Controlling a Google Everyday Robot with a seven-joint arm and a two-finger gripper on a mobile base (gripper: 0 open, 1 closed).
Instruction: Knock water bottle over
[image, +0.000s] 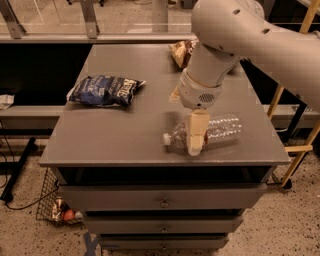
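The water bottle (223, 131) is a clear ribbed plastic bottle. It lies on its side near the front right of the grey table (115, 135), with its white cap (165, 139) pointing left. My gripper (196, 140) hangs from the big white arm (235, 35) and reaches down across the bottle's middle. It is wide open around the bottle and hides the label band.
A blue snack bag (105, 90) lies at the table's left. A brown snack bag (181, 52) lies at the back, partly behind the arm. The table's front edge (165, 163) is just in front of the bottle. A wooden frame (295, 145) stands to the right of the table.
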